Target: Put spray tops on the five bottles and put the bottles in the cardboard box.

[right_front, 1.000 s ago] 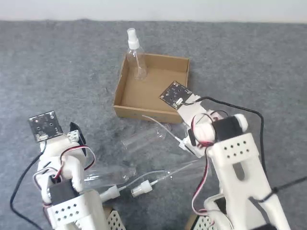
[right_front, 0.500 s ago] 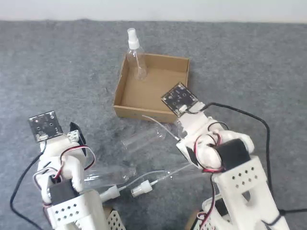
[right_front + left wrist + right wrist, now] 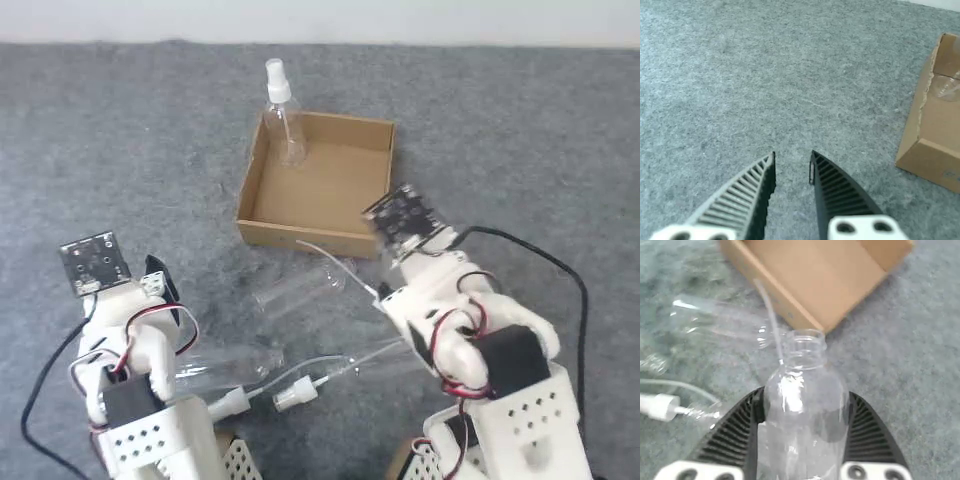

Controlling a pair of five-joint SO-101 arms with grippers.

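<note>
Cardboard box [image 3: 320, 195]: one spray-topped bottle [image 3: 285, 125] upright in a corner. Right gripper [image 3: 805, 396] clamps open-necked bottle [image 3: 802, 370]. Left gripper [image 3: 792, 155] narrowly parted, empty, over carpet [image 3: 790, 75].

I've pulled my right arm [image 3: 440, 310] back off the cardboard box [image 3: 262, 170]. Its wrist, over the box's front corner a second ago, now sits outside it, nearer the base.

Grey carpet-like table covering [image 3: 120, 130], pale wall strip [image 3: 320, 20] along its far edge
</note>
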